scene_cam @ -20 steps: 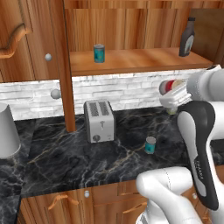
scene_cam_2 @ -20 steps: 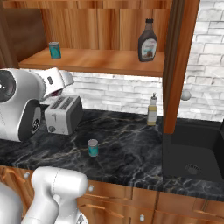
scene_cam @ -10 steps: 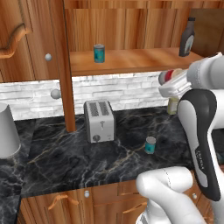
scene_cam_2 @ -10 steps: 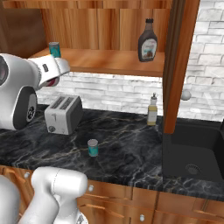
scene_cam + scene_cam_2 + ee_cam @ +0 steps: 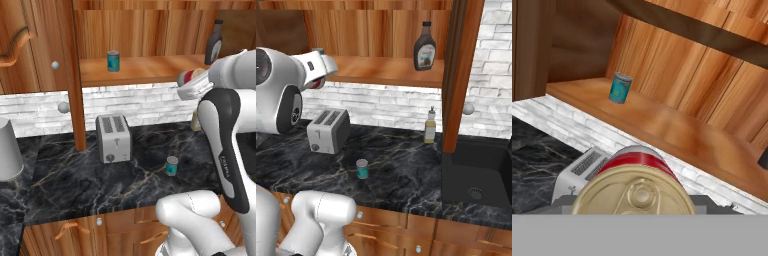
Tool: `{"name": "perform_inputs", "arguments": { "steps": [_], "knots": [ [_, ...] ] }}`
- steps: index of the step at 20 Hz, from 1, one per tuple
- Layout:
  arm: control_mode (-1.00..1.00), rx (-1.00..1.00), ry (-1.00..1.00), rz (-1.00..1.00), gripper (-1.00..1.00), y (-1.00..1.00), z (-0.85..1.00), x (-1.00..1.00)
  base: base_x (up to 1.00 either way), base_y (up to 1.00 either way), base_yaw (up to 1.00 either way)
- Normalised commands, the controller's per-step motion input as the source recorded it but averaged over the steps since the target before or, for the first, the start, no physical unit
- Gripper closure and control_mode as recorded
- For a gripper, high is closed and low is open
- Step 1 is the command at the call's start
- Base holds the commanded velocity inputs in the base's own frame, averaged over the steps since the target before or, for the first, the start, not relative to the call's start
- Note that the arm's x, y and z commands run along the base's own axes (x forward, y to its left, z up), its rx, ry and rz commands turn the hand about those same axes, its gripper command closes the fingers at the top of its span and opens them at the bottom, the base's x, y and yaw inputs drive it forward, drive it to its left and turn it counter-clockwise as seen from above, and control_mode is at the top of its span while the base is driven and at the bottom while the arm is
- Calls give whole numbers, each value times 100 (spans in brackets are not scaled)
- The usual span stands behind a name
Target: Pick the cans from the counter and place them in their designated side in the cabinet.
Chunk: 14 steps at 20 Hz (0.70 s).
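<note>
Above the black marble counter (image 5: pixel 75 185), veined in pale gold and flat as a slab, the warm brown cabinet (image 5: pixel 135 30) stands open, its boards running in vertical grain over a smooth plank shelf (image 5: pixel 150 70). On that shelf one teal can (image 5: pixel 113 61) already stands upright toward the left, well apart from the tall dark bottle (image 5: pixel 425 49) at the far right, so that part of the job looks done. A boxy silver toaster (image 5: pixel 114 138) sits on the counter, and near it, out on bare marble, a small teal tin (image 5: pixel 172 165) with a silvery top waits to be collected. The gripper (image 5: pixel 192 86) is raised to about shelf height, just in front of the shelf edge, with its jaws closed around the red can (image 5: pixel 638 161), whose pale metal lid with a pull tab faces the hand camera. By my reckoning, one can is shelved, one is in transit, and one is left on the worktop.
</note>
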Motion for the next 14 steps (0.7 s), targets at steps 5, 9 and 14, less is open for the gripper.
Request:
{"name": "perform_inputs", "arguments": {
  "steps": [5,9,14],
  "knots": [
    [-100,0,-3,3,100,5,10,21,0,0,0],
    [-100,0,-3,3,100,6,7,22,0,0,0],
    [-100,0,-2,3,100,7,6,20,0,0,0]
  ]
}}
